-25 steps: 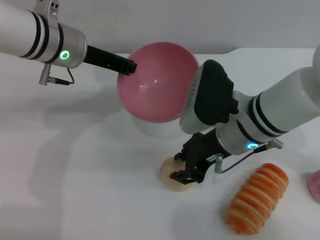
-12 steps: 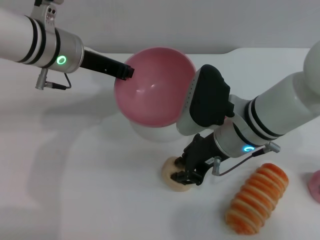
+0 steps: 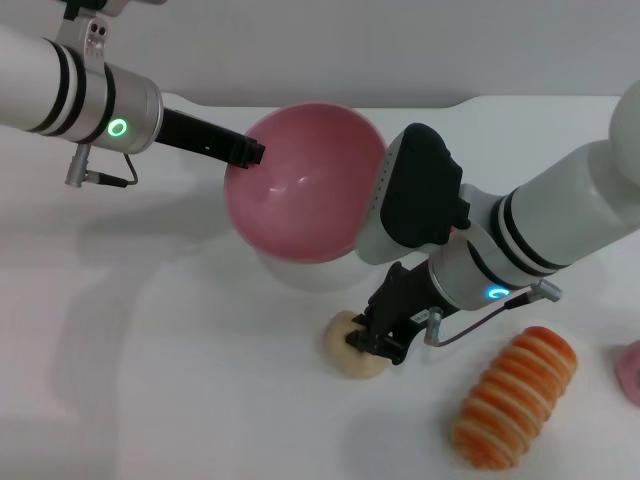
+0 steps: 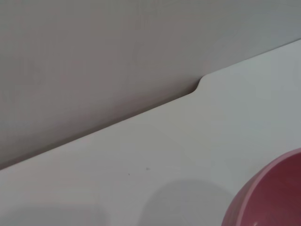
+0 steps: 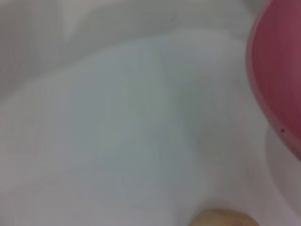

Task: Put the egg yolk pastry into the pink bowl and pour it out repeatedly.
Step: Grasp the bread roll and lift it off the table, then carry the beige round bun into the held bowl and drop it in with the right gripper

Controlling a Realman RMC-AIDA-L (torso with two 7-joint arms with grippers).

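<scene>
Head view: right tool (image 3: 378, 340) covers the right side of the pastry (image 3: 345, 343); whether its fingers touch or grip it cannot be told. Left tool (image 3: 245, 152) at the bowl (image 3: 300, 195) rim; finger state unreadable. Bowl blocks the tabletop (image 3: 150, 350) behind it. Pink object (image 3: 630, 370) cut by right edge, unidentifiable. Left wrist view: only a bowl sliver at the corner. Right wrist view: blurred; pastry cut by the bottom edge, bowl by the right.
</scene>
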